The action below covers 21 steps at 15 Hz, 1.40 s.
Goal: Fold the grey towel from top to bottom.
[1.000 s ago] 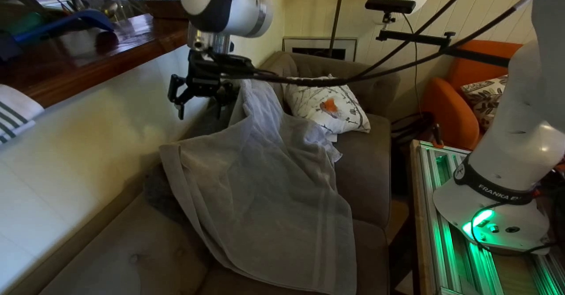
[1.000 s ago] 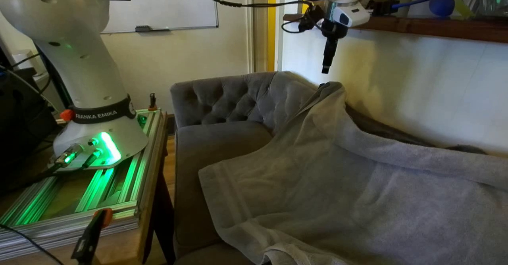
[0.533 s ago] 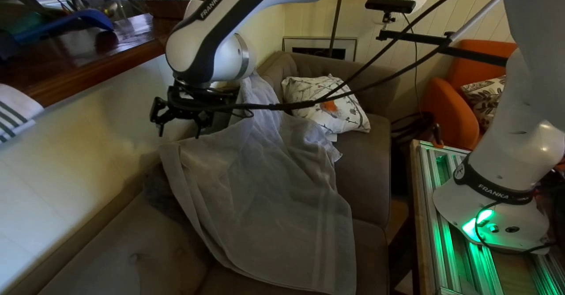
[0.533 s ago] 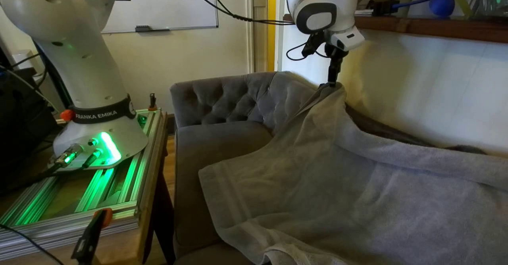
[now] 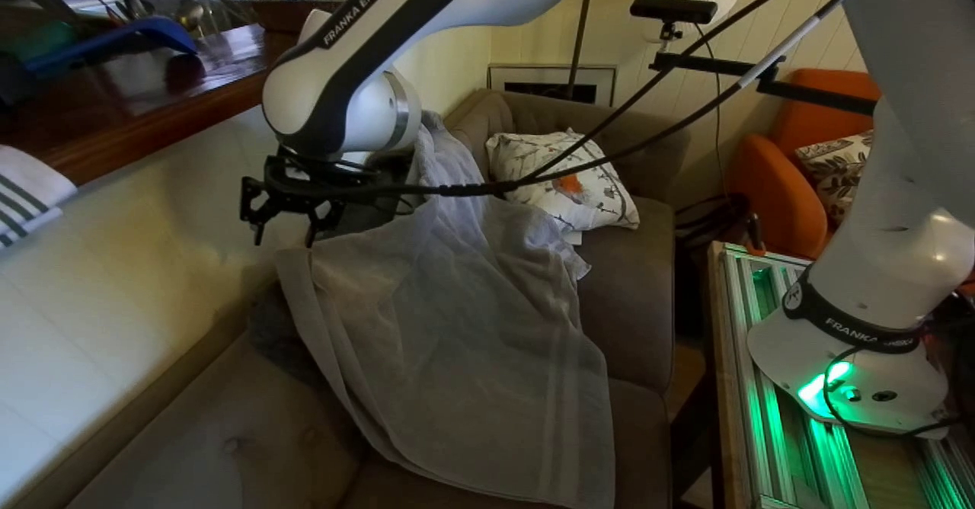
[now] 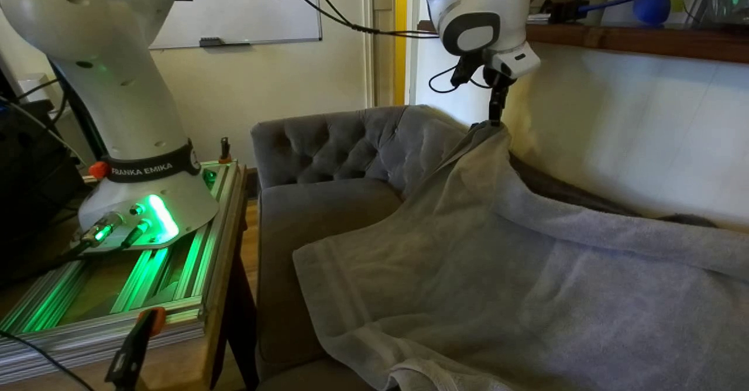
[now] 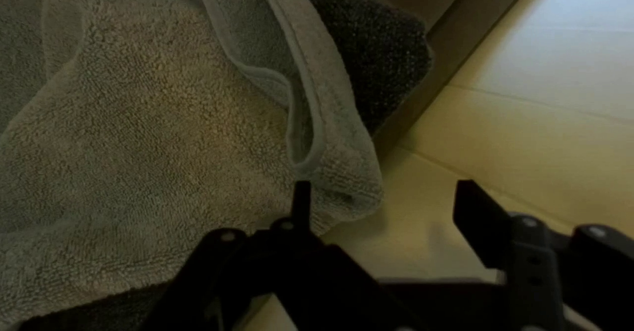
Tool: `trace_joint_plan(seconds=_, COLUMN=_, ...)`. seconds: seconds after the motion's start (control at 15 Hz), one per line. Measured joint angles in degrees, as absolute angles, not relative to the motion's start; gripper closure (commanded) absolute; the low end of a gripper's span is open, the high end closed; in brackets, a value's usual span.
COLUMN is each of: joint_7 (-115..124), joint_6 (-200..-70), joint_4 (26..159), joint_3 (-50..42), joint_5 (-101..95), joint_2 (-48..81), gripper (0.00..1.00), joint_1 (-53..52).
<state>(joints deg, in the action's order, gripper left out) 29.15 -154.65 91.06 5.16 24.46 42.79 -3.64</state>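
The grey towel [image 5: 457, 326] lies rumpled over the sofa and up its backrest, and shows in both exterior views [image 6: 526, 274]. In the wrist view the towel [image 7: 163, 137] fills the left side, with a folded corner at the middle. My gripper [image 5: 284, 242] is open and empty, beside the towel's upper corner near the wall; it also shows in an exterior view [image 6: 495, 123]. In the wrist view the gripper [image 7: 382, 185] has its left fingertip over the towel near the corner and the right one over the wall. I cannot tell whether it touches the towel.
A charcoal cloth heap [image 5: 278, 334] lies partly under the towel, also in the wrist view [image 7: 376, 48]. The wall [image 5: 190, 265] is close beside the gripper, with a wooden counter [image 5: 167, 120] above. A patterned cushion [image 5: 564, 181] sits on the sofa [image 6: 327, 215].
The gripper has moved down and along the wall, from above the raised part of the towel to beside its upper corner. It has begun to close. The towel has not visibly moved.
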Motion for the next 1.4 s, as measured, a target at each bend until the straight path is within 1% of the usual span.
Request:
trace_joint_plan(seconds=0.4, joint_7=29.1, joint_6=-152.2, joint_4=89.0, joint_3=5.3, joint_5=24.5, joint_2=45.3, gripper=0.98, joint_1=-3.4)
trace_joint_plan(seconds=0.53, joint_7=29.1, joint_6=-151.4, joint_4=88.7, joint_3=5.6, joint_5=24.5, joint_2=45.4, gripper=1.0, joint_1=-3.1)
trace_joint_plan(seconds=0.73, joint_7=28.9, joint_6=-149.3, joint_4=88.2, joint_3=6.6, joint_5=24.8, joint_2=45.1, gripper=0.99, joint_1=-2.2)
trace_joint_plan(seconds=0.93, joint_7=29.0, joint_6=-143.4, joint_4=89.6, joint_3=6.6, joint_5=24.8, joint_2=42.2, gripper=0.99, joint_1=-1.7)
trace_joint_plan(seconds=1.13, joint_7=29.4, joint_6=-135.0, joint_4=94.9, joint_3=6.0, joint_5=25.1, joint_2=36.2, gripper=0.99, joint_1=-1.2)
trace_joint_plan(seconds=1.4, joint_7=29.8, joint_6=-124.6, joint_4=105.8, joint_3=4.2, joint_5=26.7, joint_2=28.6, gripper=0.99, joint_1=0.2)
